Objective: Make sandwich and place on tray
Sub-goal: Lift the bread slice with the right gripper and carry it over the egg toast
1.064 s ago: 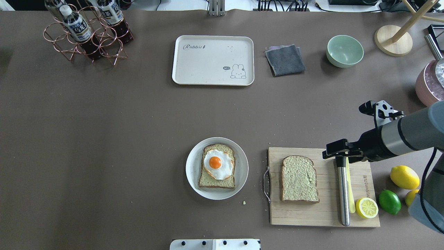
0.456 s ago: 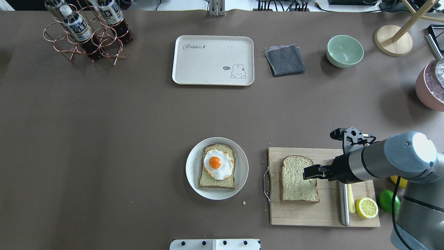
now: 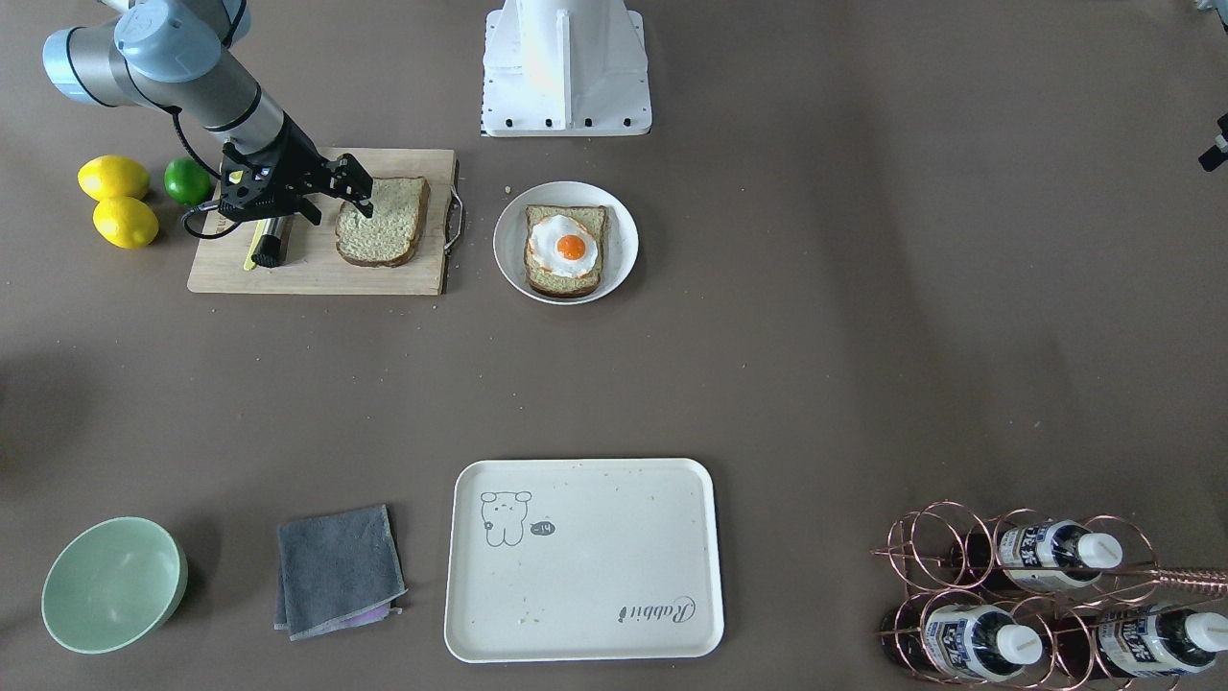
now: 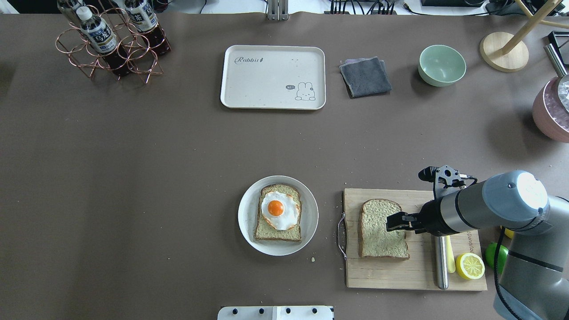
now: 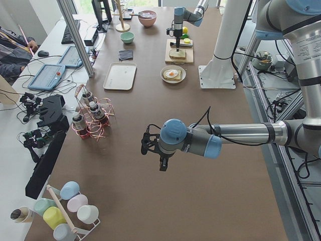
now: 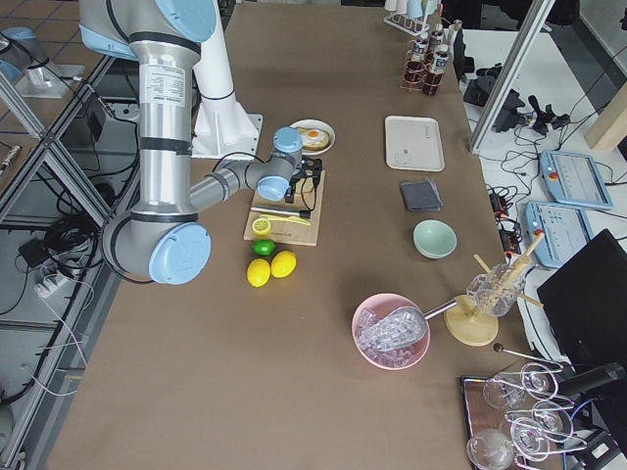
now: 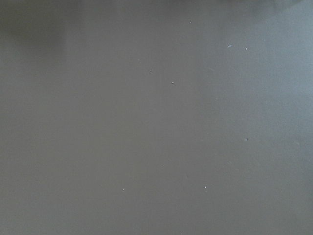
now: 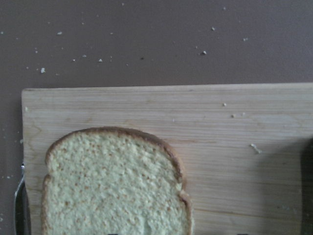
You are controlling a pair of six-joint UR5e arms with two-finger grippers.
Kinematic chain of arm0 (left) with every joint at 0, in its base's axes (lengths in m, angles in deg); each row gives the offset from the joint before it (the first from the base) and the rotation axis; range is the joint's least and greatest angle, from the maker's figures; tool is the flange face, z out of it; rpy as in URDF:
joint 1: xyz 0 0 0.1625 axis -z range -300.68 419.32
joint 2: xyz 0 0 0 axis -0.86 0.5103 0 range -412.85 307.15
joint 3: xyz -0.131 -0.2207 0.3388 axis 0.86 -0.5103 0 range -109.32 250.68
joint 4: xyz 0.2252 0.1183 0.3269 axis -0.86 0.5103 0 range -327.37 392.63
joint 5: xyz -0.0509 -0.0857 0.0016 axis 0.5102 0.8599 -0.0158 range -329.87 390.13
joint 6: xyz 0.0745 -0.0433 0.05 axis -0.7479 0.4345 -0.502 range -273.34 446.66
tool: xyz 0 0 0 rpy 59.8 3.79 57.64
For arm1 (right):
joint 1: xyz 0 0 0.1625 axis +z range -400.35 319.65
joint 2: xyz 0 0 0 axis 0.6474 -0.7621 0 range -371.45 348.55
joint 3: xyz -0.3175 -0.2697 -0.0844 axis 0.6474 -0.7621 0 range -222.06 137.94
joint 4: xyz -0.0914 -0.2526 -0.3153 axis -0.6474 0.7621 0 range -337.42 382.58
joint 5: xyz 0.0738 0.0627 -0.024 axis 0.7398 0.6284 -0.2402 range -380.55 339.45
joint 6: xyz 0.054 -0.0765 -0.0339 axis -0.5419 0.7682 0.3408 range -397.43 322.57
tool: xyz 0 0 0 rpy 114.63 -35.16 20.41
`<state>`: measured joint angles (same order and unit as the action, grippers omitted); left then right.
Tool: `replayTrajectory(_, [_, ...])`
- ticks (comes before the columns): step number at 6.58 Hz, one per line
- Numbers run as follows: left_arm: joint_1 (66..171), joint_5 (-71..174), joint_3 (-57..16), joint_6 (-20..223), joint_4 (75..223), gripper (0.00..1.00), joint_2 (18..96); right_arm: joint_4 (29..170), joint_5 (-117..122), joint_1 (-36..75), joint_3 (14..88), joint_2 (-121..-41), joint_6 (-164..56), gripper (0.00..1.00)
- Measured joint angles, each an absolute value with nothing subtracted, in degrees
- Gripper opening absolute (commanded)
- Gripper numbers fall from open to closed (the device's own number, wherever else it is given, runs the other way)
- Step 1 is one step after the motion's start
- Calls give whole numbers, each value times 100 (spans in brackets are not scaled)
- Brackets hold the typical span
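Note:
One bread slice (image 4: 378, 233) lies on the wooden cutting board (image 4: 418, 273); it also shows in the right wrist view (image 8: 112, 186). A second slice (image 4: 266, 231) with the fried egg (image 4: 279, 210) on top sits on the round white plate (image 4: 244, 222). The cream tray (image 4: 271, 80) lies bare at the far side. My right gripper (image 4: 391, 221) hovers over the right edge of the board's slice; the front view shows it (image 3: 338, 200) with jaws apart and empty. My left gripper (image 5: 150, 148) shows only in the left side view, over bare table; it is wide open and empty.
A knife (image 4: 441, 266), a lemon half (image 4: 470, 266) and a lime (image 4: 495, 255) lie at the board's right. A grey cloth (image 4: 365, 76) and a green bowl (image 4: 441, 65) sit right of the tray. A bottle rack (image 4: 111, 44) stands far left.
My right arm swung in from the board's far right corner toward me and leftward, bringing the gripper over the right edge of the bread slice. The food has not moved.

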<state>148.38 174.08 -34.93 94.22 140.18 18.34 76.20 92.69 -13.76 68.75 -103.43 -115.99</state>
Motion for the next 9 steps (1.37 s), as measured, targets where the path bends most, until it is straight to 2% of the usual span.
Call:
replayTrajectory(3, [14835, 17410, -3496, 9428, 14015, 98, 1834, 7620, 9267, -1372, 6901, -10307, -11729, 0])
replayTrajectory(6, [14829, 17425, -3496, 9425, 14016, 98, 1828, 7635, 9457, -1103, 7371, -10171, -11851, 0])
replayTrajectory(9, [14821, 17444, -3496, 9422, 14021, 98, 1825, 7647, 9458, -1202, 7160, -9242, -12499, 0])
